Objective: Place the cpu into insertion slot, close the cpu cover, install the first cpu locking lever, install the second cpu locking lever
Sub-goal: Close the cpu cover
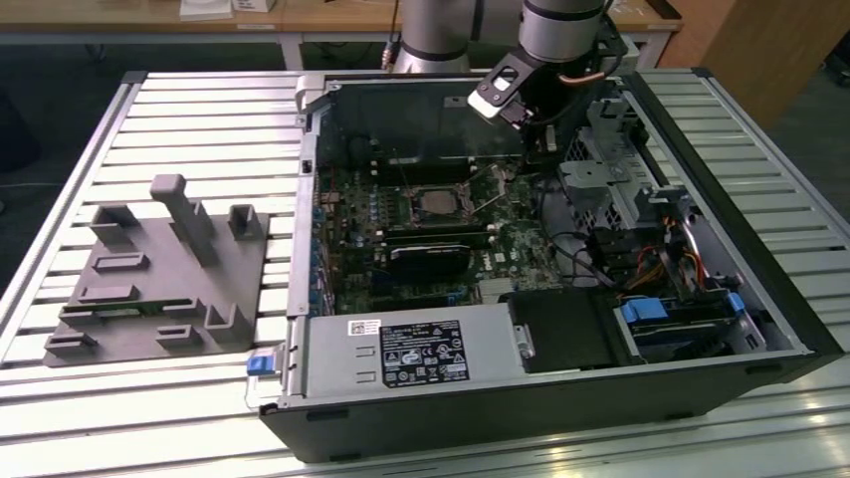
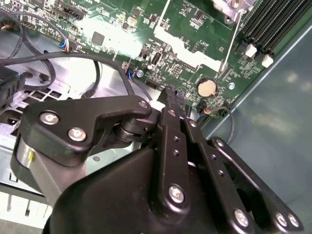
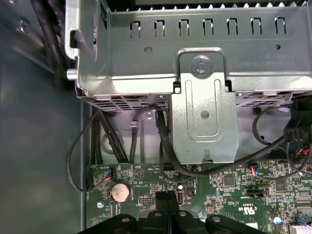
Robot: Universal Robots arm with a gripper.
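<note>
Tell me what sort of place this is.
Probably a robotics lab or test workshop: a robot arm reaches into an open computer case that lies on a slotted aluminium table, a grey moulded fixture sits beside it, and wooden desks stand behind.

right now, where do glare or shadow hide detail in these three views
Exterior view: light streaks glare off the slatted table, while the computer case interior sits in shade. Second wrist view: a bright patch washes out part of the circuit board, and the gripper reads dark. First wrist view: even light on the metal bracket, no strong glare.
</note>
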